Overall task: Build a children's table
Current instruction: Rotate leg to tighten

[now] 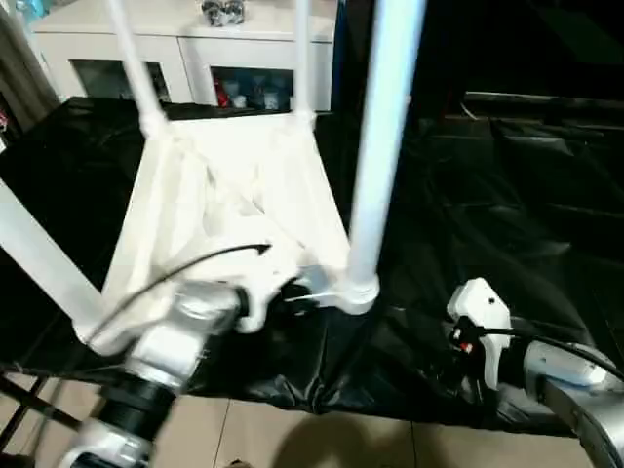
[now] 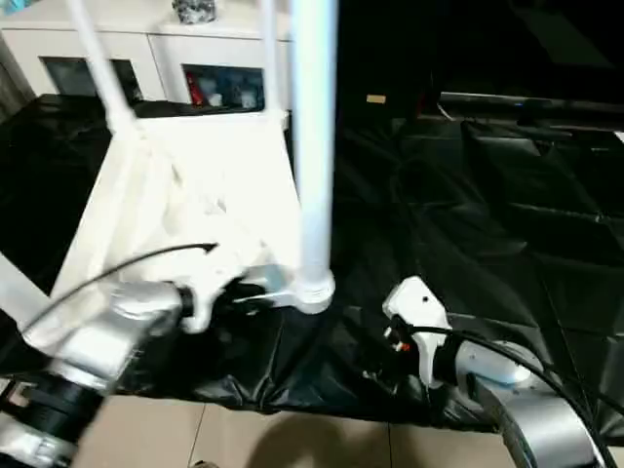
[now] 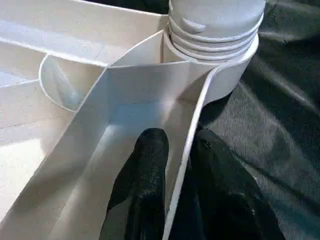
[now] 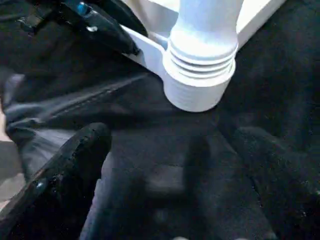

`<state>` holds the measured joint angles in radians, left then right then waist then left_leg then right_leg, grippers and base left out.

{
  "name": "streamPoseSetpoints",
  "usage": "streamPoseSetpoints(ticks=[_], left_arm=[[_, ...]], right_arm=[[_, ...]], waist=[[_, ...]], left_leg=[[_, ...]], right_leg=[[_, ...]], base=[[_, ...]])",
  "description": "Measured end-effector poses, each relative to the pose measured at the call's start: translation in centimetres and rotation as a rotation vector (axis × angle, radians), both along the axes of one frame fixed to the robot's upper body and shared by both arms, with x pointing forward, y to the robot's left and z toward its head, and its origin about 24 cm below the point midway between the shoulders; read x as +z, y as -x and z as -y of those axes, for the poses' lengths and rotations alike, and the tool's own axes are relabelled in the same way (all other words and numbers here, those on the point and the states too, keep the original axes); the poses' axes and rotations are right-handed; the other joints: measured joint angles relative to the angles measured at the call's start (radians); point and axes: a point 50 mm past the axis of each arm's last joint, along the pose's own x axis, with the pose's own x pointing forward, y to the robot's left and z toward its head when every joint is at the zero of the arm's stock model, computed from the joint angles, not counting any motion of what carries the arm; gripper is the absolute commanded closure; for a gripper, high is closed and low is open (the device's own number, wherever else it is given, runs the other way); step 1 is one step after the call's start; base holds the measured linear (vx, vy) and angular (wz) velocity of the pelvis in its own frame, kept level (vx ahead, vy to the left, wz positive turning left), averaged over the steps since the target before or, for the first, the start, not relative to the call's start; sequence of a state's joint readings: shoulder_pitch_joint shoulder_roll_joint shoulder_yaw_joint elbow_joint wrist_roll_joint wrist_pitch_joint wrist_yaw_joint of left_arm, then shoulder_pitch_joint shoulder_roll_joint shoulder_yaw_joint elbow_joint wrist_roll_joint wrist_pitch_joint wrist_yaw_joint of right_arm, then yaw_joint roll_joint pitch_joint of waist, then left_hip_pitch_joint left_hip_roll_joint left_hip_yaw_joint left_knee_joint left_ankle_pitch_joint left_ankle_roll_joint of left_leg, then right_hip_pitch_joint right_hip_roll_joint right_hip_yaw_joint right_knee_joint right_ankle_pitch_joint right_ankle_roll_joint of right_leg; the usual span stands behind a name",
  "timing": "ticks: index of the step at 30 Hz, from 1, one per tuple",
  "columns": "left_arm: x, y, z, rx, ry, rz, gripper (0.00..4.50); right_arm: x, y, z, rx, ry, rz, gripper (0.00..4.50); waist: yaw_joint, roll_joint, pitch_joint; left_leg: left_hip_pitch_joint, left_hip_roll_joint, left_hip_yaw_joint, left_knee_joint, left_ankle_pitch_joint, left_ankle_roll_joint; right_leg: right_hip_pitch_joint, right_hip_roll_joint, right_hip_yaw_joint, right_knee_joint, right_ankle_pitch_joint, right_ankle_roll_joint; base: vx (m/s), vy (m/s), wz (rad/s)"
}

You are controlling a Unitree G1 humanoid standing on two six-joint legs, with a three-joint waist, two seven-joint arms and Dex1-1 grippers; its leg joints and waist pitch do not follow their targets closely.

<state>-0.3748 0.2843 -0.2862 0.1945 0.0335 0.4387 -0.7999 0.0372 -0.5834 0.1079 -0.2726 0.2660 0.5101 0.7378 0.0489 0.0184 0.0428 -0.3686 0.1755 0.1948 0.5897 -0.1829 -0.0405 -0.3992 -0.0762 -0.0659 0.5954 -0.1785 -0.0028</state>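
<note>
The children's table (image 1: 234, 195), upturned, seems light, stiff, slippery plastic; its thin rim is pinched by the left gripper (image 3: 175, 150) at 7 o'clock below the socket. The right gripper (image 4: 170, 165) is spread wide, empty.

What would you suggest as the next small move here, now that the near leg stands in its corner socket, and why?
Probably bring the open right gripper forward to close around the near leg just above its corner socket and turn it further in. Thread rings show above the socket, so the leg looks not fully seated, while the left gripper, shut on the tabletop's rim, steadies it.
</note>
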Motion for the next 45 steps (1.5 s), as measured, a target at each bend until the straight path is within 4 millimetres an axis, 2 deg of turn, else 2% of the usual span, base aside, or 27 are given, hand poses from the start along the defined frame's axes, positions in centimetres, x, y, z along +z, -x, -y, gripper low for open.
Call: streamPoseSetpoints(ticks=[6,10,11,12,13,16,17,18,24,26,29,33,43,45], left_arm=[[-0.1,0.6,0.3,-0.008,0.008,0.04,3.81],[-0.1,1.1,-0.2,-0.048,0.042,0.058,3.81],[-0.1,1.1,-0.4,-0.053,0.058,0.055,3.25],[-0.1,1.1,-0.4,-0.057,0.074,0.055,3.13],[0.0,1.1,-0.5,-0.058,0.09,0.06,3.14],[0.4,0.7,-1.1,-0.073,0.097,0.074,2.89],[0.4,0.5,-1.2,-0.079,0.098,0.077,2.67],[0.6,0.2,-1.1,-0.085,0.099,0.08,2.67],[3.1,-1.8,-1.4,-0.238,0.084,0.105,2.67],[2.8,-2.0,-1.8,-0.257,0.067,0.083,2.67],[1.8,-1.7,-2.0,-0.277,0.061,0.018,2.41],[2.1,-1.8,-1.9,-0.303,0.096,-0.019,1.99],[0.7,-2.1,-2.7,-0.302,0.074,-0.098,1.99],[0.7,-2.4,-2.7,-0.298,0.063,-0.098,1.99]], right_arm=[[0.1,-0.3,-0.3,-0.02,-0.013,0.016,0.0],[0.0,-0.7,-1.1,-0.038,-0.042,0.043,0.0],[-0.1,-0.8,-1.3,-0.037,-0.046,0.047,0.0],[-0.2,-0.9,-1.6,-0.033,-0.048,0.053,0.0],[-0.3,-0.9,-1.7,-0.032,-0.05,0.051,0.0],[-0.3,-1.1,-1.5,-0.037,-0.069,0.043,0.0],[-0.2,-1.2,-1.4,-0.039,-0.073,0.046,0.0],[0.0,-1.4,-1.3,-0.038,-0.072,0.053,0.0],[1.1,-2.3,0.0,0.015,-0.017,0.061,0.0],[1.0,-2.1,0.4,0.027,-0.006,0.048,0.0],[0.8,-1.9,0.4,0.035,-0.011,0.032,0.0],[0.8,-1.8,0.3,0.047,-0.03,0.019,0.0],[0.5,-1.9,-0.6,0.072,-0.046,0.013,0.0],[0.5,-1.9,-0.8,0.073,-0.047,0.014,0.0]], waist=[[0.0,0.0,0.0],[0.005,-0.006,0.001],[0.007,-0.006,0.001],[0.009,-0.007,0.002],[0.011,-0.011,0.003],[0.017,-0.036,0.005],[0.018,-0.043,0.004],[0.017,-0.045,0.004],[0.015,-0.044,0.003],[0.013,-0.043,0.003],[0.01,-0.042,0.003],[0.012,-0.039,0.002],[0.012,-0.029,0.003],[0.013,-0.023,0.004]], left_leg=[[-0.001,0.0,0.0,0.0,0.0,0.0],[-0.001,0.0,0.0,-0.001,0.0,0.0],[-0.002,0.0,0.0,0.0,0.0,0.0],[-0.002,0.0,0.0,0.0,0.0,0.0],[-0.002,-0.001,0.0,0.0,0.0,0.0],[-0.001,0.001,-0.001,0.0,0.0,0.0],[-0.001,0.001,-0.001,0.001,0.0,0.0],[-0.001,0.001,0.0,0.002,0.0,0.0],[0.001,-0.001,0.001,0.004,0.0,0.0],[0.001,-0.001,0.001,0.003,0.0,0.0],[0.0,0.0,0.001,0.001,0.0,0.0],[0.0,0.0,0.001,0.0,0.0,0.0],[0.001,0.0,0.001,0.002,0.0,0.0],[0.001,0.0,0.001,0.002,0.0,0.0]], right_leg=[[0.0,0.0,0.0,0.0,0.0,0.001],[-0.001,0.0,-0.001,0.0,-0.001,0.001],[-0.001,0.0,0.0,0.0,-0.001,0.001],[-0.001,0.0,0.0,-0.001,-0.001,0.001],[-0.001,0.0,0.0,0.0,-0.001,0.001],[-0.001,0.0,-0.001,0.002,-0.001,0.001],[0.0,0.0,-0.001,0.001,-0.001,0.001],[0.0,0.0,0.0,0.001,-0.001,0.001],[0.003,-0.001,0.003,0.0,0.0,0.001],[0.003,-0.001,0.003,0.0,0.0,0.001],[0.001,0.0,0.001,0.002,0.004,-0.006],[0.0,0.0,0.001,0.002,0.004,-0.006],[0.002,0.0,0.001,0.001,0.005,-0.008],[0.002,0.0,0.001,0.001,0.005,-0.008]], base=[[0.0,0.0,0.0],[0.0,0.0,0.0],[0.0,0.0,0.0],[0.0,0.0,0.0],[0.0,0.0,0.0],[0.0,0.0,0.0],[0.0,0.0,0.0],[0.0,0.0,0.0],[0.0,0.0,0.0],[0.0,0.0,0.0],[0.0,0.0,0.0],[0.0,0.0,0.0],[0.0,0.0,0.0],[0.0,0.0,0.0]])
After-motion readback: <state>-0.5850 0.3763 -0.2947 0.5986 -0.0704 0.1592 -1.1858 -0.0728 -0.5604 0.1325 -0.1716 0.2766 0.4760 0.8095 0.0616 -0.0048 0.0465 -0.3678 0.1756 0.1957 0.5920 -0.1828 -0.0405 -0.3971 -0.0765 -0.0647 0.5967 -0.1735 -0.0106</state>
